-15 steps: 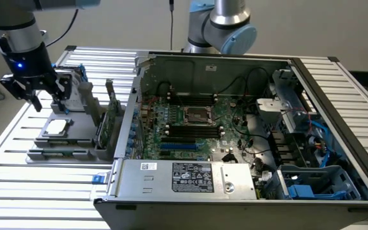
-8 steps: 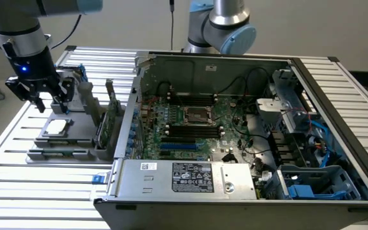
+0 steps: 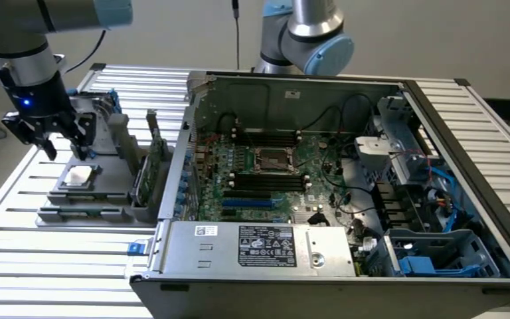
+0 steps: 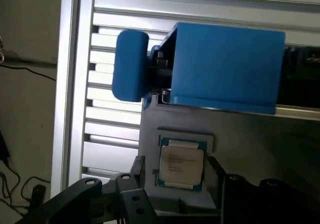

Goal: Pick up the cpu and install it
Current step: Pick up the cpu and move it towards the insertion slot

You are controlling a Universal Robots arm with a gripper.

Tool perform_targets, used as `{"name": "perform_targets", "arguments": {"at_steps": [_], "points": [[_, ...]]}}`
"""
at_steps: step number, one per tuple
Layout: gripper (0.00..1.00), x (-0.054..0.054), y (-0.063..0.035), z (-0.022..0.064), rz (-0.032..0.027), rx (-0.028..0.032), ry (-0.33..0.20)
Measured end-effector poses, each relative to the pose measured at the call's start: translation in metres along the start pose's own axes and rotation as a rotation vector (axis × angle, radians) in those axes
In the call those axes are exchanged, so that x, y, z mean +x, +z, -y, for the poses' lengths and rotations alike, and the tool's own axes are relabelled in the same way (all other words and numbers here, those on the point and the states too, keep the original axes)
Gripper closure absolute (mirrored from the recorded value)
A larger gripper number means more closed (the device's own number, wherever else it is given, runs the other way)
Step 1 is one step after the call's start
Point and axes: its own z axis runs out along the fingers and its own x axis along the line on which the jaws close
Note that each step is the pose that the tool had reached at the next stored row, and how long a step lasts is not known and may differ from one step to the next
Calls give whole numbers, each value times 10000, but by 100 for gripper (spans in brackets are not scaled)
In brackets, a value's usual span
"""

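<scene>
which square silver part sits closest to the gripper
The small silver-topped cpu on the grey holder, under the gripper; the metal-framed socket sits inside the case.

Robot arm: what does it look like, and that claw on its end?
The arm is silver-grey metal tubing with pale blue joint caps and a thin black cable. Its gripper is black, with a small blue light.

Robotics lab — aluminium bench (image 3: pixel 60 256), opened computer (image 3: pixel 326 297)
</scene>
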Motion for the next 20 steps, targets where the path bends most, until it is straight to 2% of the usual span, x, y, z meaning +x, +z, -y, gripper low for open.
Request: {"name": "perform_targets", "arguments": {"at_steps": [4,9,12,20], "points": [[40,4,64,2,-1,2,-1],[40,7,67,36,2,-25,-2],[40,12,78,83,7,-69,-5],[40,23,98,244,26,-245,-18]]}}
